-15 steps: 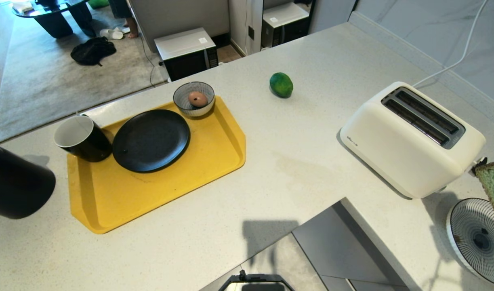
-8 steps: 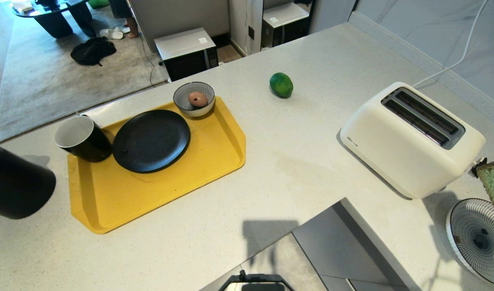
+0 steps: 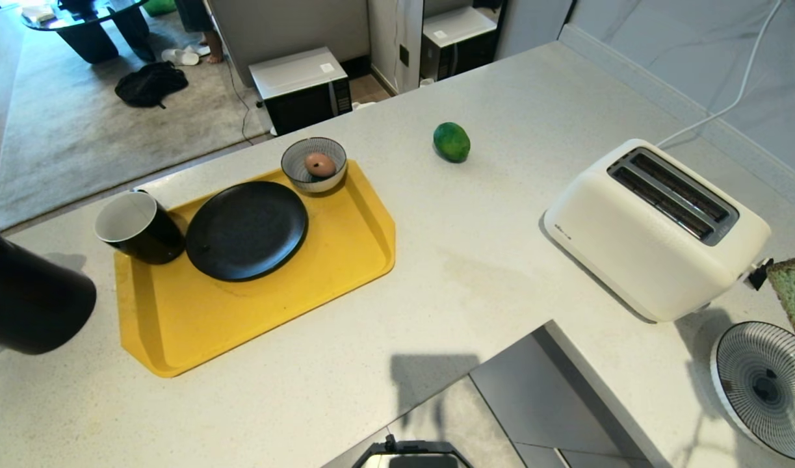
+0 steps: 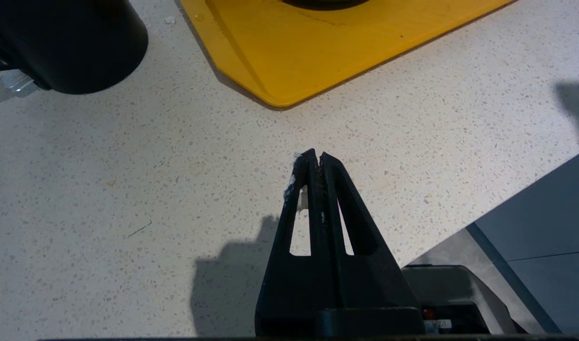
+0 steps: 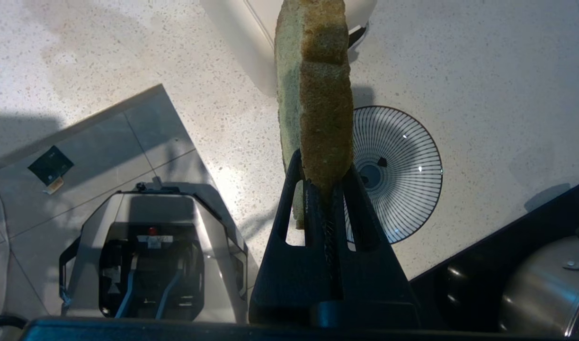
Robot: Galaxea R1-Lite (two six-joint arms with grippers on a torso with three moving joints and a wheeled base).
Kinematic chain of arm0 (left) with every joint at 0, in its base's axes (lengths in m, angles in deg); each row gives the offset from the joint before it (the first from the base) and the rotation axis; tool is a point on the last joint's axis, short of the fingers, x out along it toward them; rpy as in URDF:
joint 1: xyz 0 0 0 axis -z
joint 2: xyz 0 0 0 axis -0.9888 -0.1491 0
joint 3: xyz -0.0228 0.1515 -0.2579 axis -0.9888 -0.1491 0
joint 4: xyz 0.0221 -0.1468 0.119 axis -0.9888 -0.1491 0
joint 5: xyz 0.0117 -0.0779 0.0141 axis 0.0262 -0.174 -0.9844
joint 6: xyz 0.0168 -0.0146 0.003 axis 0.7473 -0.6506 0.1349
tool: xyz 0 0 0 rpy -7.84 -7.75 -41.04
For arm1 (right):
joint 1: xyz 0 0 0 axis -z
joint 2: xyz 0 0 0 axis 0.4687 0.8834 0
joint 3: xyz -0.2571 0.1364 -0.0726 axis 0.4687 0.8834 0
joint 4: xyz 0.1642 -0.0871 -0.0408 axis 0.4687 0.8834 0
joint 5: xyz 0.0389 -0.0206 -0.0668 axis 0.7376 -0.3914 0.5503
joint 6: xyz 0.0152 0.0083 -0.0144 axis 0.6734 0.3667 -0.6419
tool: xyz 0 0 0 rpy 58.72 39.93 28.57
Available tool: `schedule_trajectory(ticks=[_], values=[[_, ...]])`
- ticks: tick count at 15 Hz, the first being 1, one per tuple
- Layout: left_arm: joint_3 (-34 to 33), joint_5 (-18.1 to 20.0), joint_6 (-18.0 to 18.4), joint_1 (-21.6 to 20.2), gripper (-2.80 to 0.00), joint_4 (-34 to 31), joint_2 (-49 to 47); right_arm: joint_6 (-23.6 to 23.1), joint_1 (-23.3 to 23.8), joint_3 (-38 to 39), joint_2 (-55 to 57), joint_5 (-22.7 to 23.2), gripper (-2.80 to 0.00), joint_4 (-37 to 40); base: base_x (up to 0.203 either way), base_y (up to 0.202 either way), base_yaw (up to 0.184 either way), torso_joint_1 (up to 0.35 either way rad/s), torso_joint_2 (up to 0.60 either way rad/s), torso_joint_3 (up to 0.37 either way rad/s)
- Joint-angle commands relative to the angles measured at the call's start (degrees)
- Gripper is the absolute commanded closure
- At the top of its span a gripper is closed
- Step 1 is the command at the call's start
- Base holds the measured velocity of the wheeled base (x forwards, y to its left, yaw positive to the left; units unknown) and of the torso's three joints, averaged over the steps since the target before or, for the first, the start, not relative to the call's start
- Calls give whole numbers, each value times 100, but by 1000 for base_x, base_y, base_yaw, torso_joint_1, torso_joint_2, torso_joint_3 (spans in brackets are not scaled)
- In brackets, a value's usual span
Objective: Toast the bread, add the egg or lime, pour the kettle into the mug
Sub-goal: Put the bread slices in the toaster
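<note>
My right gripper (image 5: 323,187) was clamped on the bread (image 5: 317,90), holding it on edge above the striped plate (image 5: 403,175), just right of the toaster (image 3: 657,227). Against the earlier frames my whole head view had shifted slightly, while the bread kept its place at the right edge. Only my left wrist view showed my left gripper (image 4: 316,158), pinched shut and empty over the counter (image 4: 128,189) near the tray (image 4: 346,42) and the kettle (image 4: 66,42).

Pale green bread (image 5: 313,85) with brown crust; bright green lime (image 3: 452,141); matte black kettle (image 3: 30,299); mug (image 3: 137,227) black outside, white inside; yellow tray (image 3: 254,318); black plate (image 3: 246,230); blue-and-white striped bowl (image 3: 313,165) with brownish egg (image 3: 320,164); cream-white toaster (image 3: 654,227); radially striped blue-white dish (image 5: 398,170).
</note>
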Motion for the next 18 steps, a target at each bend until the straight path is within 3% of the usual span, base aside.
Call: schedule_trajectory(ticks=[1, 18], values=[[-2, -1, 0, -2, 0, 2, 0, -13, -19, -17, 10, 13, 0, 21, 0, 0, 0, 88, -144, -62], [1, -4, 0, -2, 0, 2, 0, -13, -121, -110, 57, 13, 0, -6, 0, 0, 0, 53, -99, -45]])
